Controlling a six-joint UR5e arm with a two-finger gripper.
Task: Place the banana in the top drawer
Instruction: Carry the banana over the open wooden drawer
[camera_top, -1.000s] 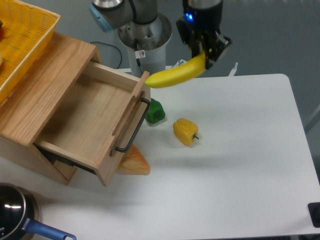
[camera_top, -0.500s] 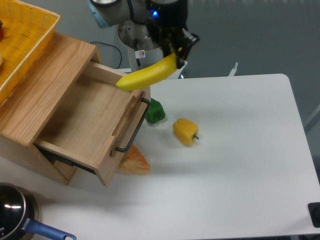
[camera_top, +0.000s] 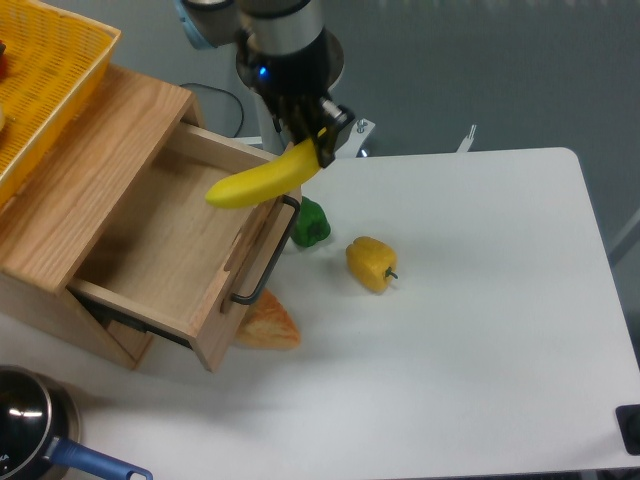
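On the left side of the table, the top drawer stands pulled wide open, its wooden floor bare, so the opening step looks done and only the lowering and release remain. Above its right rear corner the gripper is clamped on one end of the banana, which hangs in the air, tilted down to the left, its free tip over the drawer's inside and its held end over the front rail. Nothing of it touches the wood yet. Compared with a second ago, arm and banana have travelled left from above the table to above the drawer. The green pepper, yellow bell pepper and orange wedge have not moved.
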